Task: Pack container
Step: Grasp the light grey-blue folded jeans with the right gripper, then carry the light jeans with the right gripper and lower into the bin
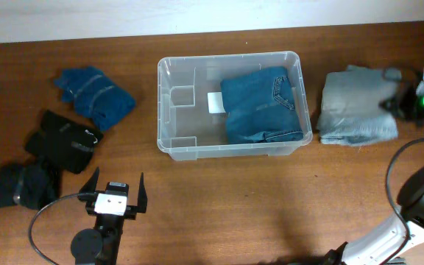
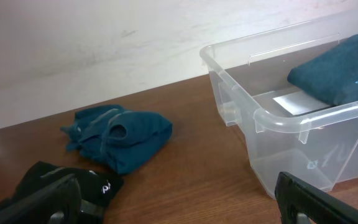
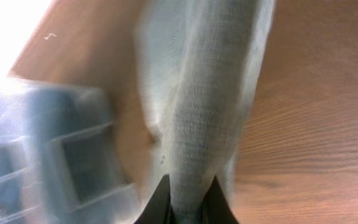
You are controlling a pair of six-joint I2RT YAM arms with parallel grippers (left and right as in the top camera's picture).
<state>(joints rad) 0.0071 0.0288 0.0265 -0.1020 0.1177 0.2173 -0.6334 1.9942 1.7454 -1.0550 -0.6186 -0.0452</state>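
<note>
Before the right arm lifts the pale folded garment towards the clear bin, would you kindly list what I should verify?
1. Right gripper shut on pale grey-blue folded denim garment: ok.
2. Large clear rectangular plastic container upright, top open: ok.
3. Free room in container's left half, beside folded dark blue jeans: ok.
4. Left gripper open, away from container: ok.
5. All garment layers pinched: cannot tell.

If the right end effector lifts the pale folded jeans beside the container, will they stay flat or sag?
Probably sag: the pale folded jeans are soft cloth, bunched into a ridge where the right end effector pinches them. The fold may open, since only one edge is held. Likely not slippery; the weave looks coarse.
</note>
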